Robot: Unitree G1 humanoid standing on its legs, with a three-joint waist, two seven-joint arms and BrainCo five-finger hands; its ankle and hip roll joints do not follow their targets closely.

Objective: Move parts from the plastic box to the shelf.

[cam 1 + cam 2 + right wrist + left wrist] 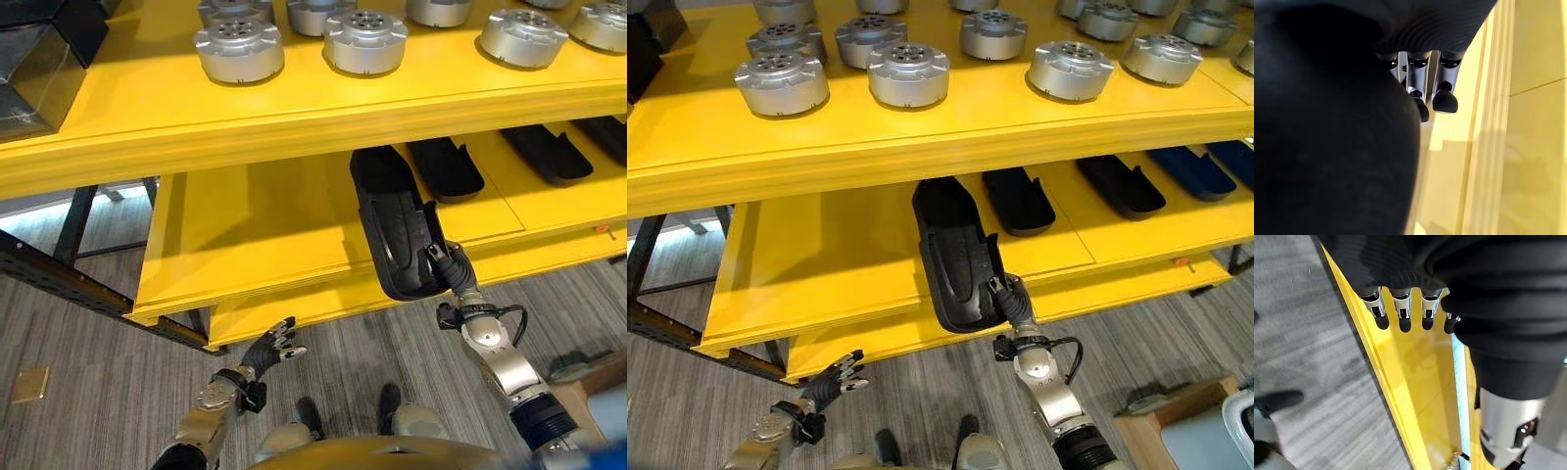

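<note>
A long black moulded part (392, 220) is held lengthwise just above the lower yellow shelf (255, 235), its near end hanging over the front edge. My right hand (453, 266) is curled on that near end. In the right wrist view its fingers (1444, 95) rest against the black part (1327, 137) beside the shelf edge. My left hand (272, 346) hangs low in front of the shelf, below its front edge, with relaxed fingers (1400, 308) and nothing in it.
Four more dark parts (446, 166) (547, 152) lie further right on the lower shelf. Several silver round parts (239, 47) stand on the upper shelf (294, 108), with a dark box (39, 59) at its left. A box corner (598, 392) shows at the lower right.
</note>
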